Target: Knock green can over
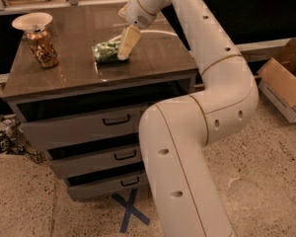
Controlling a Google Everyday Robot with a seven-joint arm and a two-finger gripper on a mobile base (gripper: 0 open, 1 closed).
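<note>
The green can (106,52) lies on its side near the middle of the desk (158,58), a little toward the front edge. The gripper (128,43) reaches down against the can's right end; its jaws are spread open. A brown-orange can (41,46) stands upright near the left edge.
</note>
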